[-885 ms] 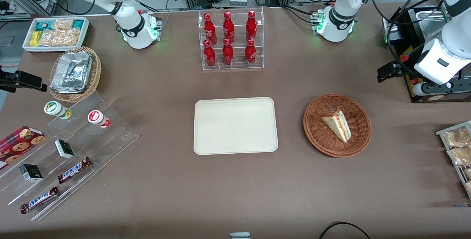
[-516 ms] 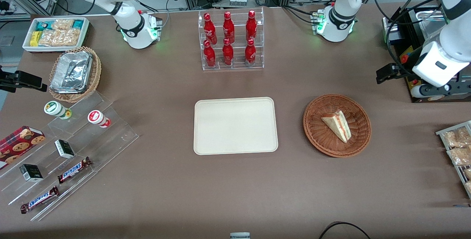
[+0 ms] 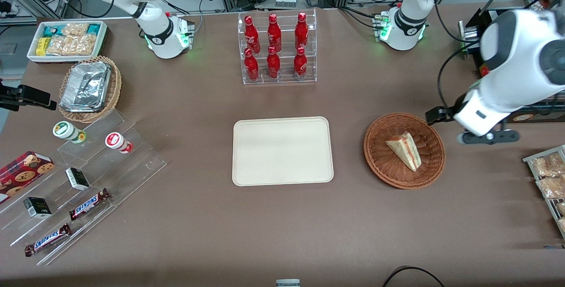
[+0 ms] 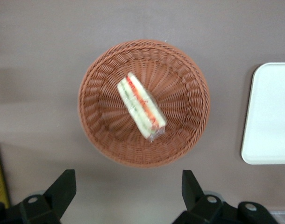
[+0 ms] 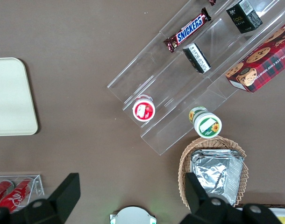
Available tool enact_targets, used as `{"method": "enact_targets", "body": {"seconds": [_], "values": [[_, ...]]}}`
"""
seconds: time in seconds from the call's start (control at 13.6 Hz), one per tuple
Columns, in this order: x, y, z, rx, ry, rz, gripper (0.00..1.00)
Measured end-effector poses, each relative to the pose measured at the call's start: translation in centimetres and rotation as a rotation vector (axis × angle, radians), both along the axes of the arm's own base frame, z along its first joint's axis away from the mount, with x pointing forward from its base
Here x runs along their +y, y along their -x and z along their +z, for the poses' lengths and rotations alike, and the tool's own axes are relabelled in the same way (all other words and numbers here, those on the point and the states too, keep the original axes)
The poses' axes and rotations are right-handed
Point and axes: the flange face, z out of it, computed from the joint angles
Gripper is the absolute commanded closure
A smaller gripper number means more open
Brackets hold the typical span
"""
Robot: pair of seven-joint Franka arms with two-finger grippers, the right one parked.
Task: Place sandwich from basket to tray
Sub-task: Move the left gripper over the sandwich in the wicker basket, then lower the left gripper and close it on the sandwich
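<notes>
Sandwich [image 3: 405,151] lies in the basket [image 3: 378,159], tray [image 3: 282,151] bare.

The wedge rests on its side near the middle of the round reddish-brown wicker basket, filling edge showing pink-red and green. The end effector [image 4: 128,193] hangs above the tabletop [image 3: 282,225] just beside the basket rim, toward the working arm's end, touching nothing; its two black fingers [image 4: 62,189] stand wide apart. The cream tray sits on the tabletop near the basket, toward the parked arm's end, with a gap of brown tabletop between them.
</notes>
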Motion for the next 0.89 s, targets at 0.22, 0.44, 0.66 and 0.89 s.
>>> {"method": "enact_targets", "body": {"seconds": [0.22,0.44,0.66,0.89], "values": [[-0.4,0.9,-5.0,-0.044,0.002,0.030,0.00],[-0.6,2.3,-9.2,-0.078,0.000,0.140,0.00],[-0.7,3.4,-11.3,-0.084,-0.011,0.358,0.00],[-1.4,3.2,-11.3,-0.119,-0.007,0.590,0.00]]}}
